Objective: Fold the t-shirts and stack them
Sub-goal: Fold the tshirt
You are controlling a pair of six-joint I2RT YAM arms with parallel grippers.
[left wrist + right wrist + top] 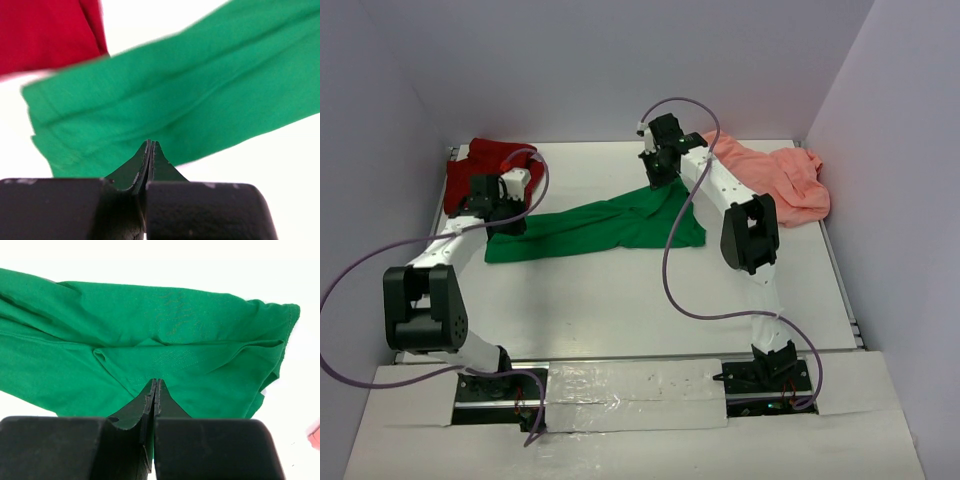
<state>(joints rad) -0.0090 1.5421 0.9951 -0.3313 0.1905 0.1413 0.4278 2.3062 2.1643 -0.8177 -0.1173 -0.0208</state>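
Observation:
The bright green t-shirt [600, 230] lies stretched and creased across the middle of the table. The dark red t-shirt [480, 165] is bunched at the back left and the salmon pink t-shirt [780, 180] at the back right. My left gripper [503, 222] is over the green shirt's left end. In the left wrist view it [151, 143] is shut with no cloth between the jaws, with green cloth [175, 95] and red cloth [45, 30] beyond. My right gripper [658, 180] is at the shirt's far right part. It [156, 381] is shut and empty over a green fold [175, 335].
Lilac walls close in the white table [620, 300] on the left, back and right. Purple cables [670, 270] loop off both arms over the table. A taped strip [630, 385] runs along the near edge between the arm bases.

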